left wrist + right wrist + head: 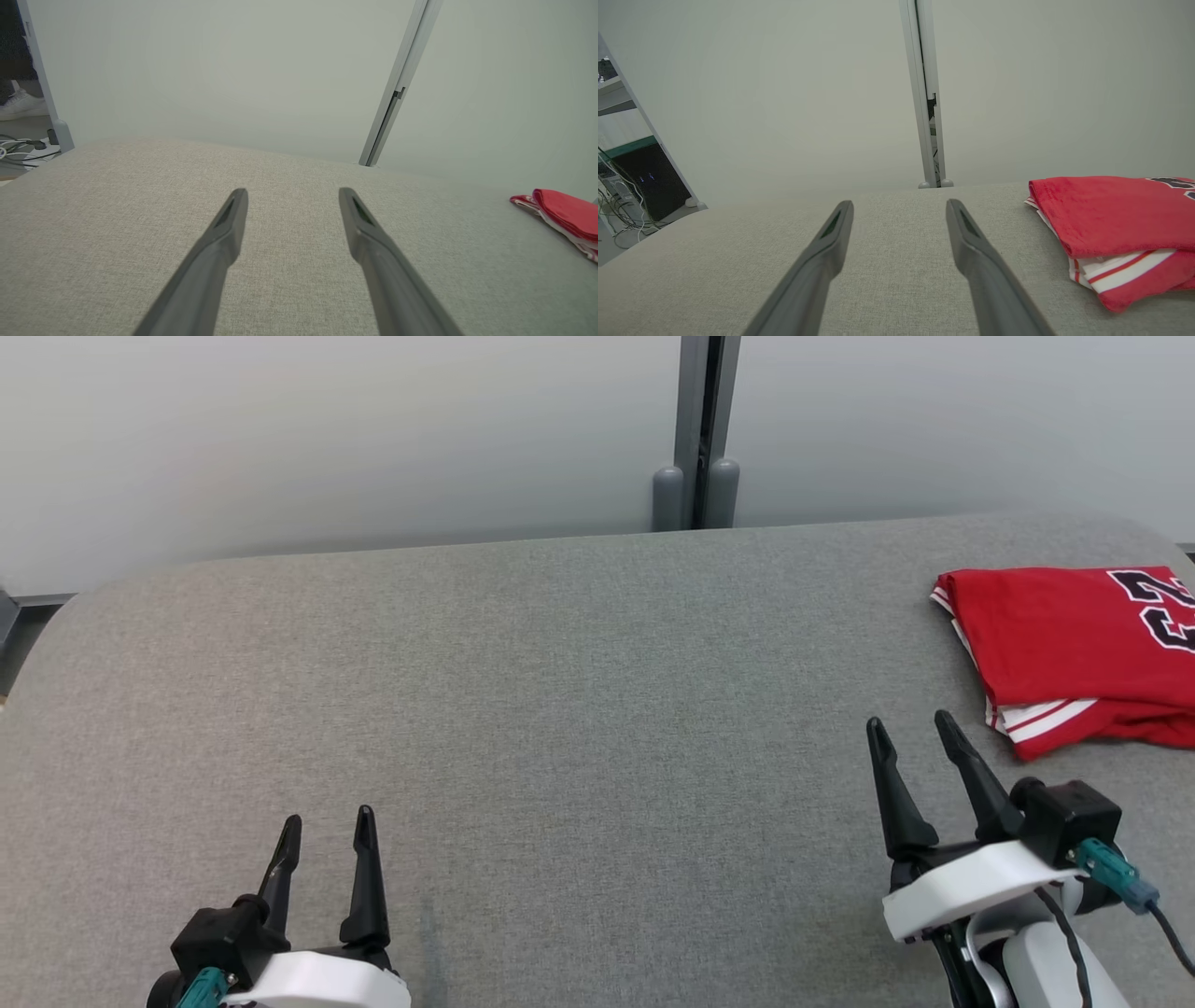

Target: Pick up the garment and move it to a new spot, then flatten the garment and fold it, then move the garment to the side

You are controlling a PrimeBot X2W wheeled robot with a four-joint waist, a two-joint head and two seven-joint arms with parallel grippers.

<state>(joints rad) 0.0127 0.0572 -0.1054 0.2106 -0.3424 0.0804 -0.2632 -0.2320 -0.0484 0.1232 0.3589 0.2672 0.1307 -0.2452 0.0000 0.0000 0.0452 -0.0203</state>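
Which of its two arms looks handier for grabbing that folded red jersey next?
Probably the right. Its open, empty right tool sits close to the folded red jersey with white stripes at the right end of the grey fabric table; the open left tool is far across it.

Partition panels (327, 439) and tangled cables (14, 148) suggest a lab.
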